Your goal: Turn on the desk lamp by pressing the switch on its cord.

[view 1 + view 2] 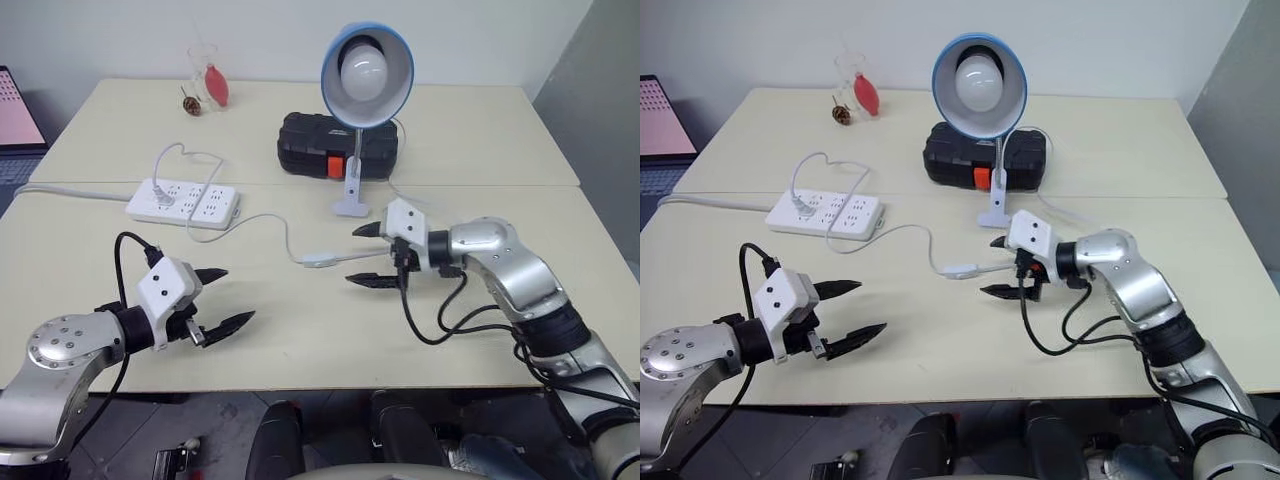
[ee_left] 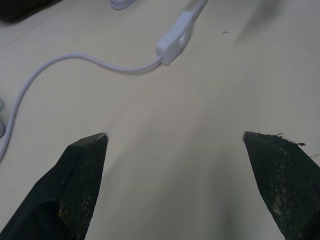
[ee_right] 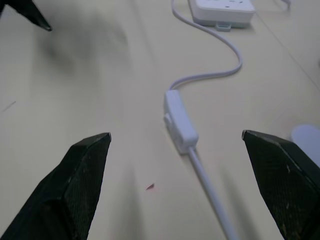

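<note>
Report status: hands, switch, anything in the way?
Both hands open, empty: left hand hovers apart, right hand beside small white oblong inline switch. Blue-shaded desk lamp unlit. Nothing blocking switch.

no readable text, labels or numbers anywhere.

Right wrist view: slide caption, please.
Open right gripper facing the small white oblong inline switch on its thin white cord.

left gripper [image 1: 226, 298]: lower left of the frame, fingers spread wide
right gripper [image 1: 364, 255]: centre right, pointing left, fingers apart
</note>
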Available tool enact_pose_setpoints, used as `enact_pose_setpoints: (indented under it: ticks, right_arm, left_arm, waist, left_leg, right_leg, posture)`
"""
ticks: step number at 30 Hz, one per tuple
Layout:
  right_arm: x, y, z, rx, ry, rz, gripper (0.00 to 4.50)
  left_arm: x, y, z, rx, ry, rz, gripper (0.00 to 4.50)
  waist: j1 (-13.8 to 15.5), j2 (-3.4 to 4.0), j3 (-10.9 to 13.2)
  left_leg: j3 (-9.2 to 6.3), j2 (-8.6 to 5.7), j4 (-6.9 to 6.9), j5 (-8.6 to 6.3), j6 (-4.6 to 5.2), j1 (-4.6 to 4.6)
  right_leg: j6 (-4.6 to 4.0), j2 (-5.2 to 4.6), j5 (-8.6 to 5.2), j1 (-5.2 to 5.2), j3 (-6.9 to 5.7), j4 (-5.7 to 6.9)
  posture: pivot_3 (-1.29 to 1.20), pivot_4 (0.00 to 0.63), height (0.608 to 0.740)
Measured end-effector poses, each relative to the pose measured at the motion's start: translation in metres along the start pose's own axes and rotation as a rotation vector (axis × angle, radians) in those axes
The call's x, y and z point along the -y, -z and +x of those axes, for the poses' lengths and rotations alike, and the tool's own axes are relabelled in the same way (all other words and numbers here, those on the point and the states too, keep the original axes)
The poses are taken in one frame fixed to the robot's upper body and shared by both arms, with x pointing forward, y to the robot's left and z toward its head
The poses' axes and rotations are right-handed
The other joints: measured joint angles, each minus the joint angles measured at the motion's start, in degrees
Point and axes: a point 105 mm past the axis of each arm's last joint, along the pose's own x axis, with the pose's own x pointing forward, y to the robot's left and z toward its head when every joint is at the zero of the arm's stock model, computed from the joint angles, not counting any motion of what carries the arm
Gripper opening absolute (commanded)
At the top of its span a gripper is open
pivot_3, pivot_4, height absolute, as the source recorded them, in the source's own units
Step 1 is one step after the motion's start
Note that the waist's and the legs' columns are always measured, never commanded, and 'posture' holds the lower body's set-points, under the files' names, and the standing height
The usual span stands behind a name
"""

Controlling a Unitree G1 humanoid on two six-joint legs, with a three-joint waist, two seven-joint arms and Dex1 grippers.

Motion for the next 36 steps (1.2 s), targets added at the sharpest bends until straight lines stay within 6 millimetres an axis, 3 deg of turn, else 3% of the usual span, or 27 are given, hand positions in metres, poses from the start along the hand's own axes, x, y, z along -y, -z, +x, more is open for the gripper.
enact_pose_setpoints:
  ticks: [7, 16, 23, 32, 36]
  right_arm:
    - [0.009, 0.004, 0.031, -0.055, -0.031, -0.052, 4.42]
    - [0.010, 0.017, 0.047, -0.107, -0.069, -0.054, 4.42]
    - [0.007, 0.026, 0.048, -0.138, -0.096, -0.056, 2.88]
    - [0.004, 0.026, 0.047, -0.137, -0.127, -0.060, 0.36]
    - [0.001, 0.025, 0.047, -0.133, -0.138, -0.061, 0.36]
  left_arm:
    - [0.002, -0.001, 0.006, 0.000, 0.021, 0.012, 4.50]
    - [0.005, 0.002, 0.005, -0.015, 0.022, 0.011, 4.50]
    - [0.006, 0.003, 0.005, -0.017, 0.023, 0.010, 4.50]
    - [0.005, -0.002, 0.009, -0.003, 0.029, 0.024, 4.50]
    - [0.006, -0.005, 0.012, 0.010, 0.039, 0.027, 4.50]
  waist:
    - [0.01, 0.02, 0.01]
    - [0.00, 0.02, 0.01]
    - [0.00, 0.04, 0.02]
    - [0.01, 0.04, 0.02]
    - [0.00, 0.04, 0.02]
  left_leg:
    - [-0.02, 0.00, -0.04, 0.00, 0.00, -0.02]
    - [-0.03, 0.01, -0.05, 0.00, 0.00, -0.02]
    - [-0.05, 0.01, -0.04, 0.00, 0.00, -0.01]
    - [-0.05, 0.01, -0.05, 0.00, 0.00, -0.01]
    - [-0.05, 0.00, -0.05, 0.00, 0.00, -0.01]
  right_leg:
    - [0.05, 0.00, 0.04, -0.03, -0.02, 0.01]
    - [0.05, 0.00, 0.04, -0.02, -0.03, 0.02]
    - [0.06, 0.00, 0.04, -0.02, -0.04, 0.03]
    - [0.06, 0.01, 0.04, -0.02, -0.04, 0.03]
    - [0.06, 0.01, 0.04, -0.02, -0.04, 0.03]
  posture:
    - [0.00, 0.150, 0.740]
    - [0.00, 0.150, 0.740]
    - [0.00, 0.150, 0.740]
    - [0.00, 0.150, 0.740]
    - [0.00, 0.150, 0.740]
